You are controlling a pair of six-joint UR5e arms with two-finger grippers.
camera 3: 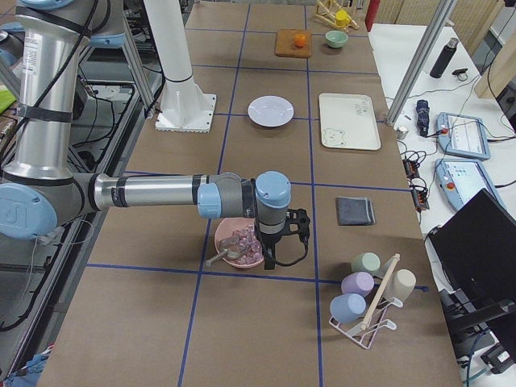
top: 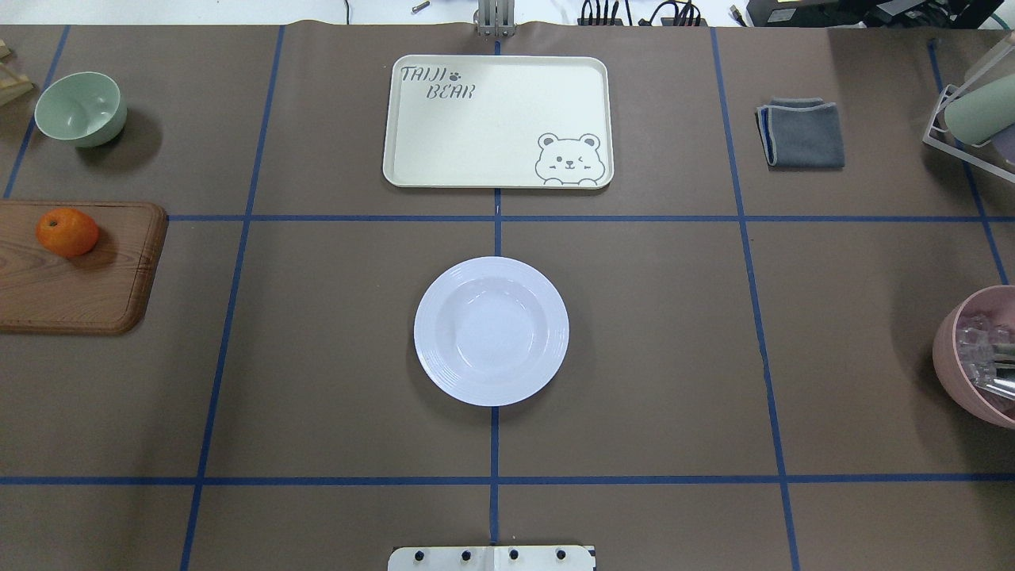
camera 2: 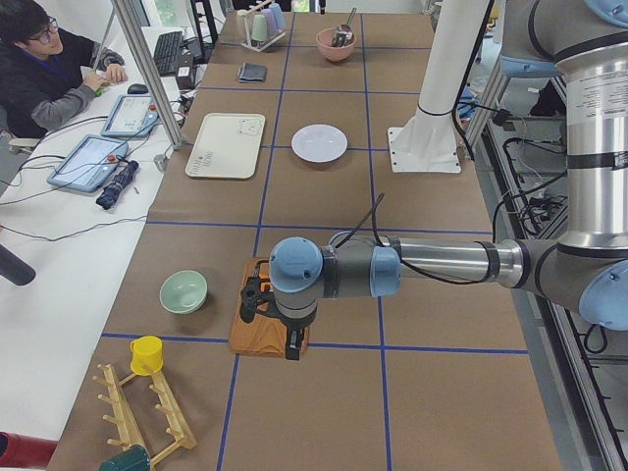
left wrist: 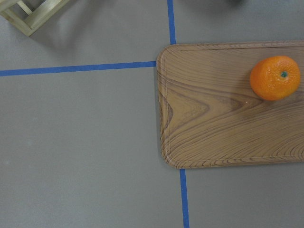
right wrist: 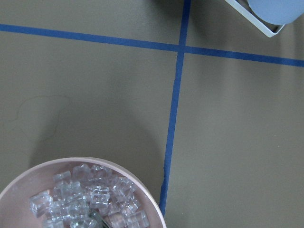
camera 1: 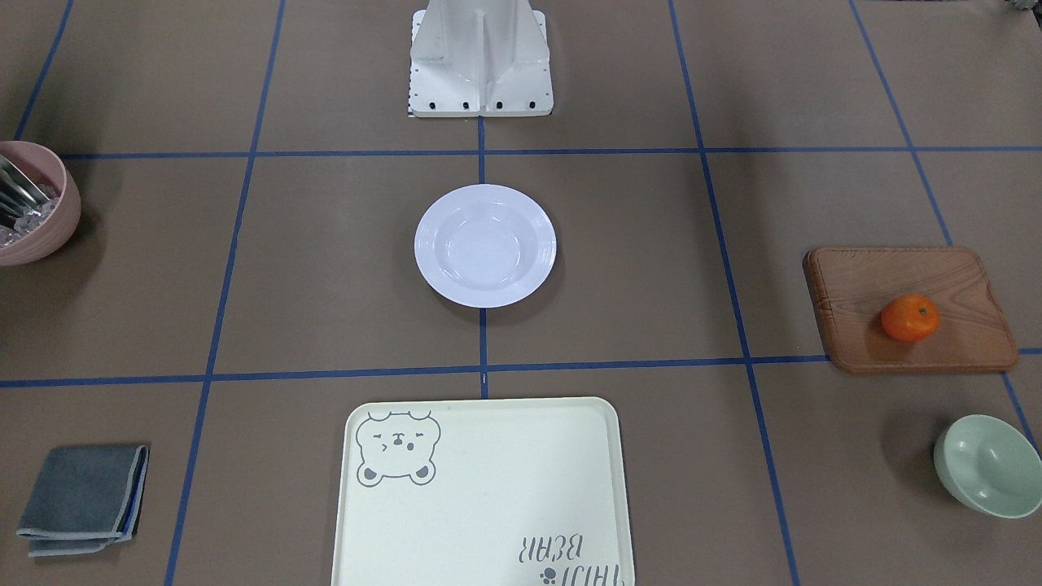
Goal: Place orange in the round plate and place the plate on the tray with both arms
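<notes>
The orange (camera 1: pixel 909 317) (top: pixel 67 231) (left wrist: pixel 275 78) lies on a brown wooden board (top: pixel 79 285) at the robot's far left. The white round plate (camera 1: pixel 485 245) (top: pixel 491 331) sits empty at the table's centre. Beyond it lies the cream bear tray (camera 1: pixel 488 488) (top: pixel 492 119), also empty. My left gripper (camera 2: pixel 253 299) shows only in the exterior left view, hanging over the board; it is open. My right gripper (camera 3: pixel 267 247) shows only in the exterior right view, beside a pink bowl (camera 3: pixel 239 242); it is equally open.
A mint-green bowl (top: pixel 80 107) stands beyond the board. The pink bowl (top: pixel 975 357) at the right holds clear cubes and a metal utensil. A folded grey cloth (top: pixel 801 132) lies right of the tray. A cup rack (camera 3: pixel 367 294) stands at the right end. A person (camera 2: pixel 49 69) sits across the table.
</notes>
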